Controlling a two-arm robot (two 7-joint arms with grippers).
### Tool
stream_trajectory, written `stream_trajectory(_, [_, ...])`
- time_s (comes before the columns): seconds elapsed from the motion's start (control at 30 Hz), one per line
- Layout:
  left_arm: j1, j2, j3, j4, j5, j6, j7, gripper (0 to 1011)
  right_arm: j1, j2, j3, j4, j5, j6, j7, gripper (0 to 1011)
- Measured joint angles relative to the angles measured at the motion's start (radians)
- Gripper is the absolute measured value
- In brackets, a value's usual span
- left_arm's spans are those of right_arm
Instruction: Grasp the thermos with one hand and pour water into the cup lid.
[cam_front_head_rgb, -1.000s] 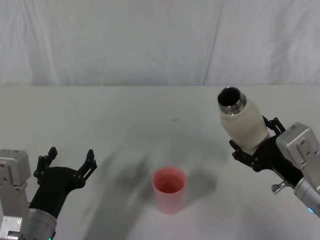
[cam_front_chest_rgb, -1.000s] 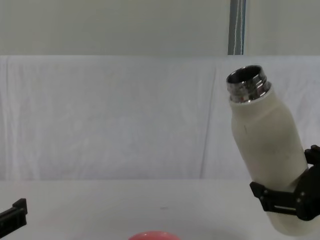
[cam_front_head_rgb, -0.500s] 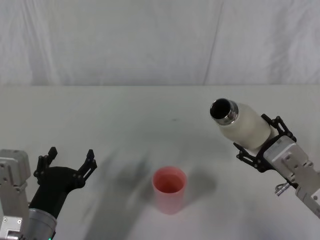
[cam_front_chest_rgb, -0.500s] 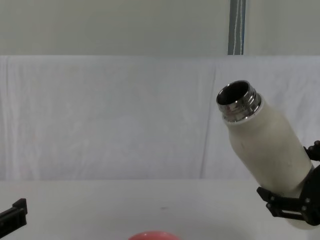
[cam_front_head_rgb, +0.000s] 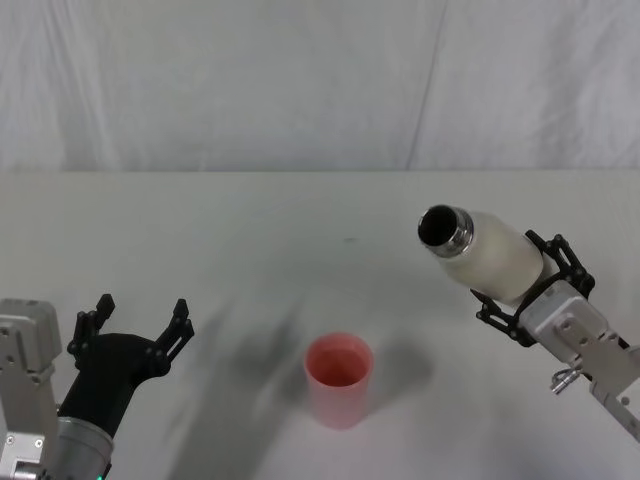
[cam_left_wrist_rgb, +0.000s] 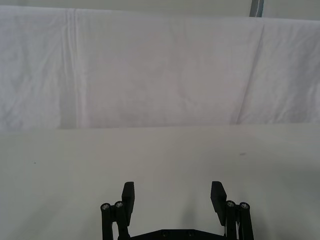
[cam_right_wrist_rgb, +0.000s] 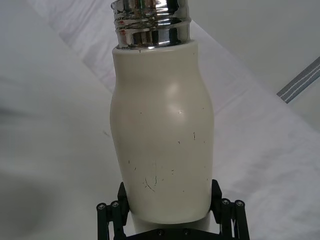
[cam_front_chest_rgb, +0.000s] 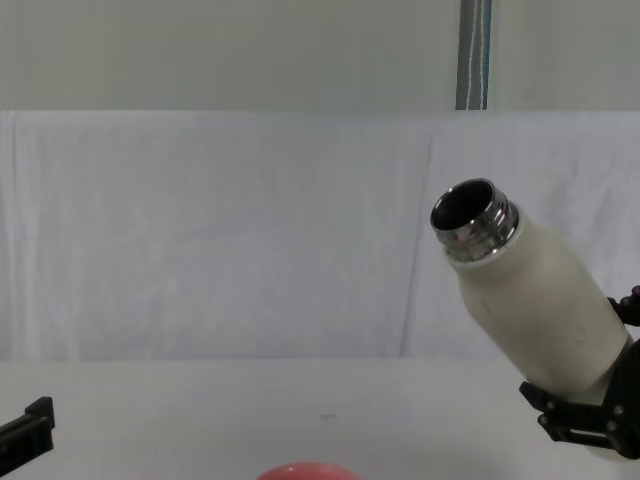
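My right gripper (cam_front_head_rgb: 528, 288) is shut on the lower body of the cream-white thermos (cam_front_head_rgb: 490, 256), holding it in the air at the right. The thermos (cam_front_chest_rgb: 535, 305) leans toward the middle with its open steel neck (cam_front_chest_rgb: 472, 218) pointing up and left. In the right wrist view the black jaws clasp both sides of the thermos (cam_right_wrist_rgb: 162, 140). The pink cup lid (cam_front_head_rgb: 338, 378) stands upright on the table at the centre front, left of and below the neck; its rim (cam_front_chest_rgb: 304, 470) peeks in at the chest view's lower edge. My left gripper (cam_front_head_rgb: 135, 322) rests open at the front left.
A white cloth hangs as a backdrop (cam_front_head_rgb: 300, 80) behind the bare table. In the left wrist view the open left gripper (cam_left_wrist_rgb: 173, 197) faces bare cloth.
The right gripper has tipped the thermos further over toward the middle, so its neck now sits lower and more to the left. The left arm and the cup lid have stayed put.
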Motion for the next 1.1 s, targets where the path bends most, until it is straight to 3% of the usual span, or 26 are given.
stream_trajectory(0.73, [0.0, 0.0, 0.0, 0.0, 0.0, 0.0, 0.0, 1001, 0.005, 0.001, -0.038, 0.038, -0.127, -0.019, -0.039, 961])
stream_trajectory(1.1, [0.0, 0.0, 0.0, 0.0, 0.0, 0.0, 0.0, 1001, 0.009, 0.005, -0.049, 0.047, -0.162, -0.029, -0.051, 961])
